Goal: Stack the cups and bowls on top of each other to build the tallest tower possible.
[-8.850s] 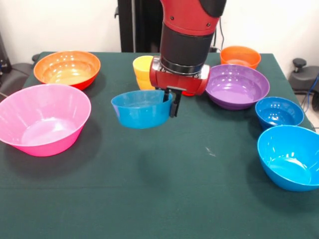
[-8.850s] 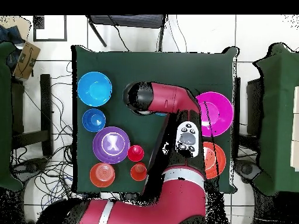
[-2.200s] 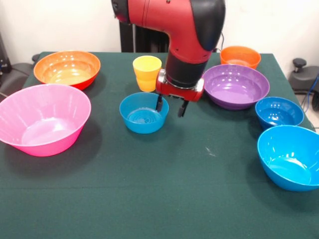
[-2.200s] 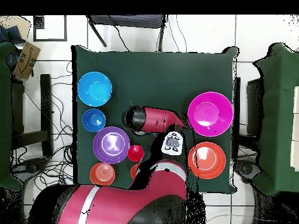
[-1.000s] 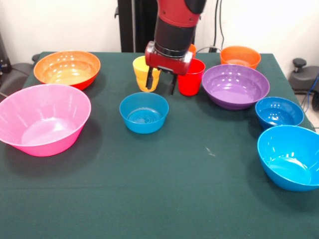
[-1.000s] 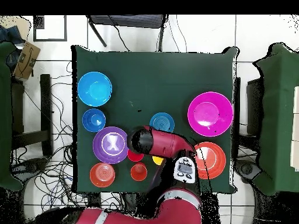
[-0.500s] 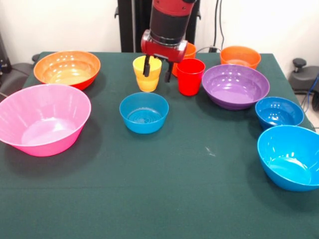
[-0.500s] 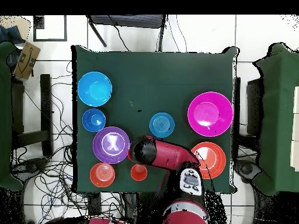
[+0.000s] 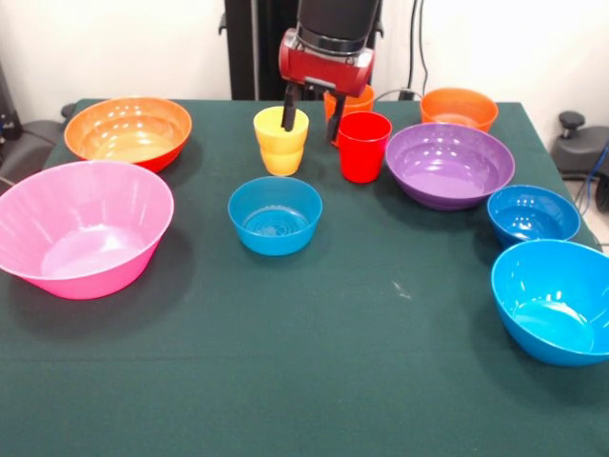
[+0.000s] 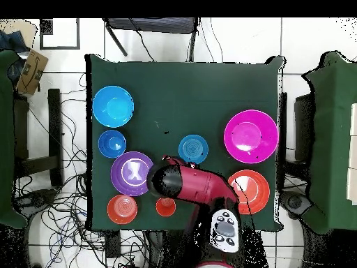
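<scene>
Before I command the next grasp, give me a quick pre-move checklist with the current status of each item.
1. Gripper open and empty: ok; its two fingers hang apart and hold nothing.
2. Yellow cup upright and reachable: ok; one finger hangs in front of its rim.
3. Red cup clear of the yellow cup: ok; a gap of cloth shows between them.
4. Small blue bowl resting free on the table: ok; upright, alone at mid-table.
5. Tower started: not ok; every bowl and cup stands singly.
6. Orange cup free to grasp: cannot tell; mostly hidden behind the gripper and the red cup.
</scene>
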### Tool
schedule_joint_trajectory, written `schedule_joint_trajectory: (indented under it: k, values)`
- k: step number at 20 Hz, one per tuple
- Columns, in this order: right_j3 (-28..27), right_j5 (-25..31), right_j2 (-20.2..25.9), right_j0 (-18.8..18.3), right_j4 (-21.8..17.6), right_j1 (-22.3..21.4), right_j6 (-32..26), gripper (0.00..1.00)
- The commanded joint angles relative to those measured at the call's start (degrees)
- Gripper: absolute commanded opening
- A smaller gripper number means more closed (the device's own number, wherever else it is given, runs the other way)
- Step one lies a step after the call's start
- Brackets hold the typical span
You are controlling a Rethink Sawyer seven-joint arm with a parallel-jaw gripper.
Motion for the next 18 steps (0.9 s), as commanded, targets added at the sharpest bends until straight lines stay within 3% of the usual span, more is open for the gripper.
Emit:
schedule_joint_trajectory:
  k: [1,8,18]
  values:
    - [3.62,-0.19,3.47,1.52,-2.82,0.35,5.92,1.00]
    - [6.75,-4.99,1.46,1.60,-0.97,2.17,10.70,1.00]
    - [5.71,-6.07,-0.81,4.05,0.62,4.76,13.32,1.00]
